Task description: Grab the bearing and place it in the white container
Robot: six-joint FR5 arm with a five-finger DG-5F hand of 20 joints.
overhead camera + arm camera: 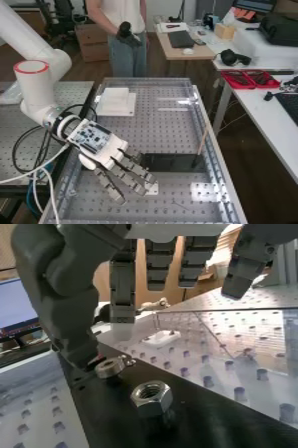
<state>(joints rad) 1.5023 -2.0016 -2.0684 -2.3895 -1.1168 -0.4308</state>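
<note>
In the high view the hand is above the left part of the bench, its fingers extended toward the near end. The hand is open in the wrist view, with straight fingers and the thumb close beside the metal bearing. The bearing rests on the black plate, not gripped. A hex nut stands near it on the same plate. In the high view, a white container sits at the far left of the bench.
The black plate lies across the bench beside the fingers, with a thin stick rising at its right end. A small white piece is near the fingertips. Transparent walls edge the perforated bench.
</note>
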